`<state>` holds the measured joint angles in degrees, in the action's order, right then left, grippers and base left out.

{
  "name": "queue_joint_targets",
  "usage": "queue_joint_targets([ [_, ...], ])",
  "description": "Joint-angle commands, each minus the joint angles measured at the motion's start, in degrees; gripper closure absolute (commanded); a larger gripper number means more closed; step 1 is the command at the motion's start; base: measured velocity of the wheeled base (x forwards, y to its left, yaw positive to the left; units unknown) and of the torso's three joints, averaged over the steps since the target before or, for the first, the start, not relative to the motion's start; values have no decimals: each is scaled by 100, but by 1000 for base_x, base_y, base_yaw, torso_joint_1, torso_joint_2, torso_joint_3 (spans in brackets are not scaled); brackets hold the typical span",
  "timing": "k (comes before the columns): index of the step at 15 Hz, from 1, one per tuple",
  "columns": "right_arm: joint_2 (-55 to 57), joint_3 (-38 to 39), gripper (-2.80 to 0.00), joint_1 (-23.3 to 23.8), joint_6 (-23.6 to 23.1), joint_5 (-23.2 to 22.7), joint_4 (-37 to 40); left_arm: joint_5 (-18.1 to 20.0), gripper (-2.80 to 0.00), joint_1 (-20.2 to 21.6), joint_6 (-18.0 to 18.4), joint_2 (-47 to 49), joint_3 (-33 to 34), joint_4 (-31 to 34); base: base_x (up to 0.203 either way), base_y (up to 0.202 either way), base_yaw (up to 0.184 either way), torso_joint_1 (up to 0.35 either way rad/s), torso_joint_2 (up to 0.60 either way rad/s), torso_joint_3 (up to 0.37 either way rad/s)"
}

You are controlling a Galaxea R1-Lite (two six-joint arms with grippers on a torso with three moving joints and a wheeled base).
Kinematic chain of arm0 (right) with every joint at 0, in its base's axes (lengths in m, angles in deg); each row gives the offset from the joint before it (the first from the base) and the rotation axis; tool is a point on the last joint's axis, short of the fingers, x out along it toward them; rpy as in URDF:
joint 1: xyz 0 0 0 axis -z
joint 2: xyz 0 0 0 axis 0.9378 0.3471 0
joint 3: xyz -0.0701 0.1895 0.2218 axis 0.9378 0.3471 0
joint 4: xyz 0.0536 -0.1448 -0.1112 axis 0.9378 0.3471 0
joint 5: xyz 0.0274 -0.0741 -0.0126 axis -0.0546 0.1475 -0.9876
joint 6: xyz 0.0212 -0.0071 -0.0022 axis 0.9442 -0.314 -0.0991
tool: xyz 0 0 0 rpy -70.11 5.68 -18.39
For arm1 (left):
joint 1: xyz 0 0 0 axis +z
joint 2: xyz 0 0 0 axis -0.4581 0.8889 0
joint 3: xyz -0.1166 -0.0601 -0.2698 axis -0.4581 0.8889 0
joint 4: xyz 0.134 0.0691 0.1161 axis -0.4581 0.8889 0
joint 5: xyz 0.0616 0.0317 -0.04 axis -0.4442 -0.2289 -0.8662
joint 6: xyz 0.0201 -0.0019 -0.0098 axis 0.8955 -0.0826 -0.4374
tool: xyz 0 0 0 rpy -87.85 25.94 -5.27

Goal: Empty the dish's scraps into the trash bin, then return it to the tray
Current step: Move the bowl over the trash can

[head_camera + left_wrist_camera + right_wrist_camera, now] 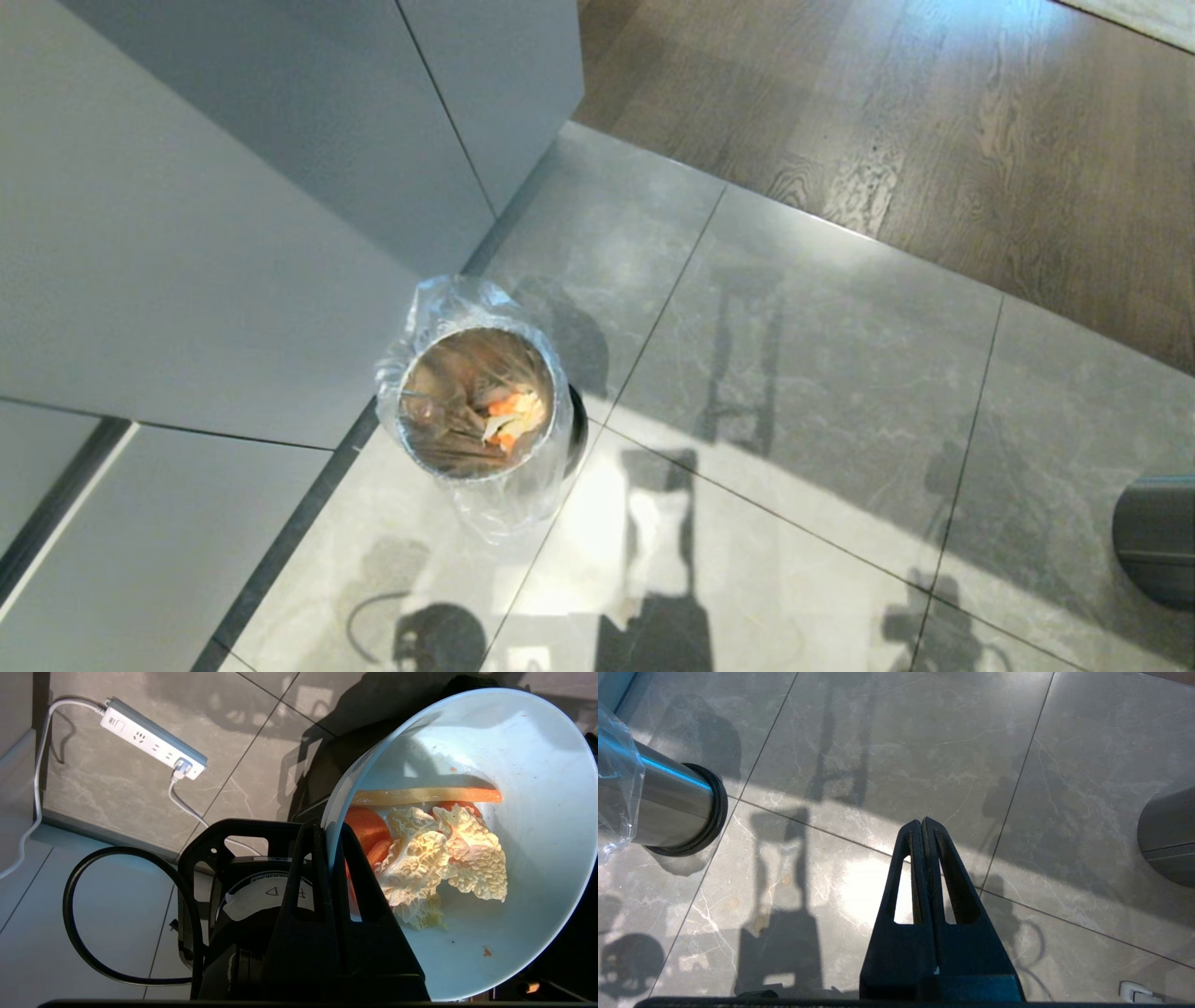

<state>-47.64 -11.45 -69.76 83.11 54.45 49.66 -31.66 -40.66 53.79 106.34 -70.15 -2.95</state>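
L gripper [327,830] jaws pinch dish [537,812] rim, scraps [444,858] inside.

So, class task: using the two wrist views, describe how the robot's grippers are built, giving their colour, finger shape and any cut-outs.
Both are matte black. The right gripper has two long fingers tapering to rounded tips, each with a slim triangular cut-out, rising from a broad black base. The left gripper shows the same black tapered fingers with cut-outs.

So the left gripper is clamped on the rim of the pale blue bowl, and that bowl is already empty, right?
Not empty. The left wrist view shows the left gripper clamped on the pale blue bowl's rim, but orange and pale yellow scraps are inside it.
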Motion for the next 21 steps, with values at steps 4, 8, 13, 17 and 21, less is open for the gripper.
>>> queue_joint_targets([
  [4, -2, 0, 0, -1, 2, 2, -2, -7, 0, -14, 1, -184, 80, 4, 0, 0, 0, 1, 2, -8],
  [8, -2, 0, 0, -1, 2, 2, -2, -61, 0, -14, 7, -219, 80, -1, 0, 0, 0, 0, 0, 0],
  [13, -2, 0, 0, -1, 2, 2, -2, -121, 0, -23, 27, -263, 80, -13, 0, 0, 0, 0, 0, 0],
  [17, -2, 0, 0, -1, 2, 10, -2, -130, 0, -23, 19, -265, 70, -233, 0, 0, 0, 0, 0, 0],
  [21, -2, 0, 0, -1, 2, 2, -2, -74, 0, -23, 138, -158, 19, -478, 0, 0, 0, 0, 0, 0],
])
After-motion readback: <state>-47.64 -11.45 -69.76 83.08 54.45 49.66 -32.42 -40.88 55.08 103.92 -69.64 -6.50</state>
